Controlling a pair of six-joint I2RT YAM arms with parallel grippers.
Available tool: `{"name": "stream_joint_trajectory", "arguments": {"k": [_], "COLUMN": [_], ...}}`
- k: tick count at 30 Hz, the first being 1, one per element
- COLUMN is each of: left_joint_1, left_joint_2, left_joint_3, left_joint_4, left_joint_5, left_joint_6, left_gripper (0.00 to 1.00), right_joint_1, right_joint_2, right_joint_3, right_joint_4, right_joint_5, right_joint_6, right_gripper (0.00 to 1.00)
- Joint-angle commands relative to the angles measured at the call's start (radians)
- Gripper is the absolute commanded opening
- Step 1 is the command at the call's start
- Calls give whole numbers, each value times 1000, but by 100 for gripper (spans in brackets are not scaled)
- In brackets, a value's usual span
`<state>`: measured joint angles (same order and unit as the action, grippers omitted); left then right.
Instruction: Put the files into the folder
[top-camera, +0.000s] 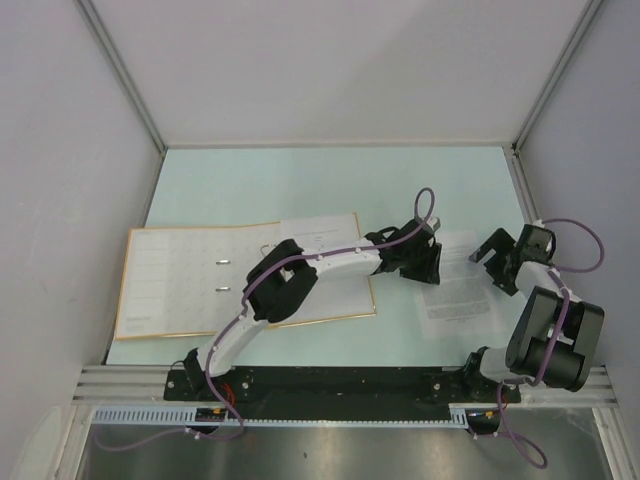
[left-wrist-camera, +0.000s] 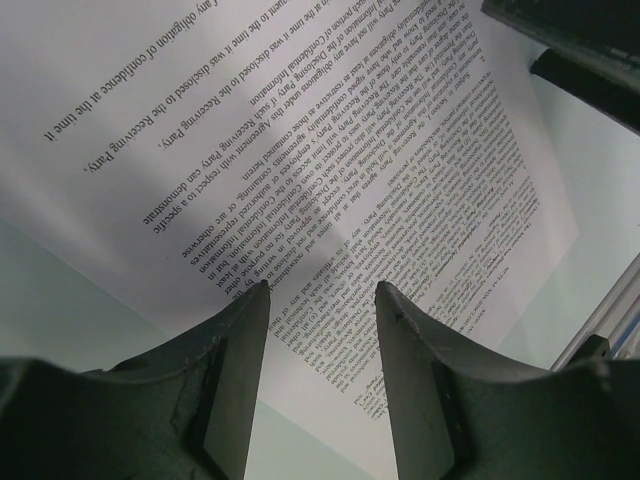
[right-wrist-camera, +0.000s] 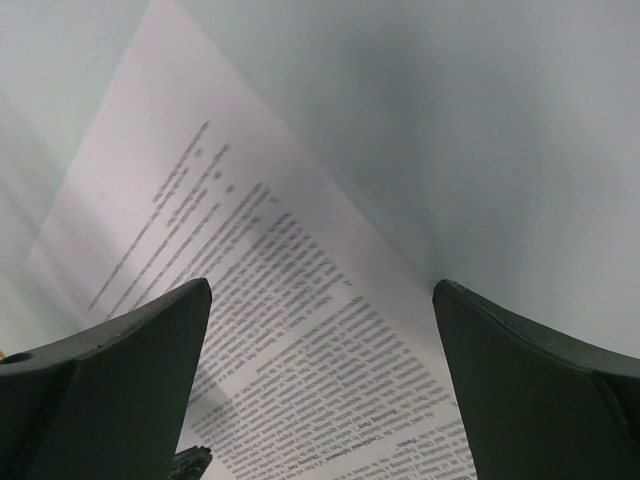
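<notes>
Nearest, along the front edge, sat the two arm bases (top-camera: 200, 368), both arms reaching away over the surface (top-camera: 330, 180). The left arm crossed above the folder's right leaf and carried the left tool (top-camera: 415, 258) out past that leaf toward the loose files (top-camera: 455, 295). In its wrist view the left tool (left-wrist-camera: 320, 300) hung released just over the printed pages (left-wrist-camera: 420, 230), fingers (left-wrist-camera: 240, 350) parted with nothing between them. One page looked raised nearer the lens than the other, though how many lay there could not be told.

The right tool (top-camera: 497, 258) stood at the far right corner of the same files. From its own camera the right tool (right-wrist-camera: 320, 300) was spread wide and empty above the paper (right-wrist-camera: 300, 300).

Left of the files, apart from them, the folder (top-camera: 160, 280) lay open and flat, pale inside up, ring mechanism (top-camera: 222, 275) exposed. A white sheet (top-camera: 325, 232) rested across its right leaf; whether it sat on the rings was hidden by the arm.

Beyond lay bare surface and grey walls (top-camera: 340, 70).

Judging by this, the task was only partly along: the folder stood ready with perhaps one sheet in it, while the loose files were ungripped and had yet to be lifted, carried across and laid inside.
</notes>
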<state>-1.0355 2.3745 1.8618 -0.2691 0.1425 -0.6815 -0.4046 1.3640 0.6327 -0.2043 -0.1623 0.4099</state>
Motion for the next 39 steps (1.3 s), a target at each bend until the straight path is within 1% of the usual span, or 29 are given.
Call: {"name": "stream_joint_trajectory", "arguments": {"k": [1, 4, 8, 11, 13, 17, 18, 19, 24, 27, 30, 31, 34, 36, 39], "left_joint_1": [44, 72, 98, 111, 120, 134, 141, 144, 155, 161, 166, 167, 173, 176, 181], "left_joint_2": [20, 20, 22, 12, 9, 9, 11, 12, 25, 32, 26, 26, 25, 28, 34], "left_joint_3": [4, -1, -7, -27, -36, -32, -30, -24, -19, -18, -26, -26, -27, -27, -35], "left_joint_4": [-97, -120, -134, -133, -140, -162, -166, -174, -176, -179, -174, -174, -173, -173, -170], "left_joint_5": [-20, -15, 0, 0, -1, -12, -12, -11, 2, 9, 16, 14, 16, 17, 16], "left_joint_6": [3, 19, 40, 49, 56, 86, 91, 94, 108, 109, 111, 111, 112, 112, 111], "left_gripper": [54, 54, 54, 54, 55, 55, 55, 55, 55, 55, 55, 55, 55, 55, 55], "right_joint_1": [94, 148, 220, 236, 234, 216, 210, 210, 234, 260, 276, 282, 286, 303, 325], "right_joint_2": [-9, -35, -71, -89, -111, -143, -138, -132, -22, 7, 47, 66, 125, 138, 107], "right_joint_3": [-42, -47, -50, -47, -44, -25, -15, -4, 45, 55, 53, 56, 58, 58, 58], "right_joint_4": [14, -3, -1, -15, -49, -110, -113, -136, -188, -202, -179, -169, -146, -124, -100], "right_joint_5": [-78, -85, -140, -161, -99, 137, 162, 246, 268, 274, 224, 143, -12, -78, -135], "right_joint_6": [26, 29, 26, 18, 4, -17, -16, -11, 24, 44, 37, 21, -19, -39, -49], "right_gripper": [100, 100, 100, 99, 100, 100, 100, 100, 100, 100, 100, 100, 100, 100, 100]}}
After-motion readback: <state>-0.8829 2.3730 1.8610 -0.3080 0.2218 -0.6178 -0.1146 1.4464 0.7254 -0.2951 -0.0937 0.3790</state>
